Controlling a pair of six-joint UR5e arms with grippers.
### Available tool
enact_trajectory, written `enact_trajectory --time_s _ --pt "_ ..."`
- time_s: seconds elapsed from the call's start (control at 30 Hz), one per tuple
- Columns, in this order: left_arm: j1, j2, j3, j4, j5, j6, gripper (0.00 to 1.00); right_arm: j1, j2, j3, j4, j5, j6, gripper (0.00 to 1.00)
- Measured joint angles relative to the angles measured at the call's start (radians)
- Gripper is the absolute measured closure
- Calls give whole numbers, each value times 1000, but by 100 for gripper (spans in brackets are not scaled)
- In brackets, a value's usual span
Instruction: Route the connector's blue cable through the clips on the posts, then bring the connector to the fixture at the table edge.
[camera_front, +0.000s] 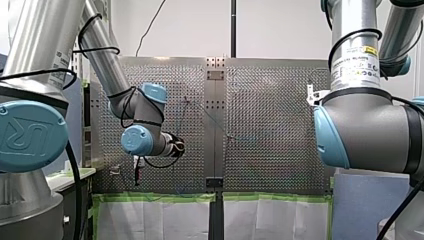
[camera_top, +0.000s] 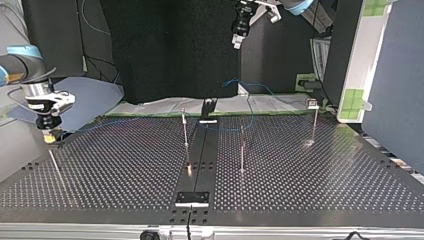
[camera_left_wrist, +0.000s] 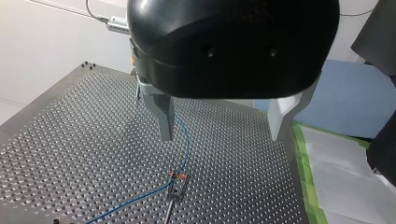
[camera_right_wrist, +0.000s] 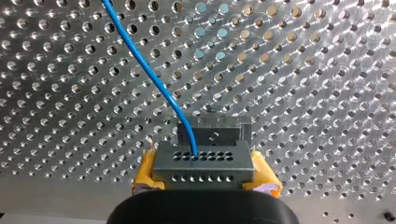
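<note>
In the right wrist view my right gripper (camera_right_wrist: 205, 184) is shut, its yellow pads (camera_right_wrist: 147, 170) clamped on the grey connector (camera_right_wrist: 203, 162). The blue cable (camera_right_wrist: 149, 74) leaves the connector's top face and runs away over the perforated plate. A small grey fixture (camera_right_wrist: 212, 133) stands just ahead of the connector. In the top view this gripper (camera_top: 50, 134) hangs low at the table's left edge. My left gripper (camera_left_wrist: 223, 133) is open and empty, high above the cable (camera_left_wrist: 186, 144), which passes a clip on a post (camera_left_wrist: 179, 177). The top view shows my left gripper (camera_top: 238, 42) raised at the back.
Thin posts (camera_top: 185, 131) (camera_top: 242, 150) (camera_top: 314, 125) (camera_top: 55, 167) stand on the perforated table (camera_top: 310, 180). A dark centre rail (camera_top: 200, 155) with a bracket (camera_top: 192, 198) runs across it. Green tape and white sheeting (camera_left_wrist: 336, 168) border the table's edge.
</note>
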Motion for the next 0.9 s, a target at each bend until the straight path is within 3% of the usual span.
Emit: enact_trajectory --time_s 0.9 --pt "0 0 0 0 0 0 0 16 30 -45 -13 3 -4 100"
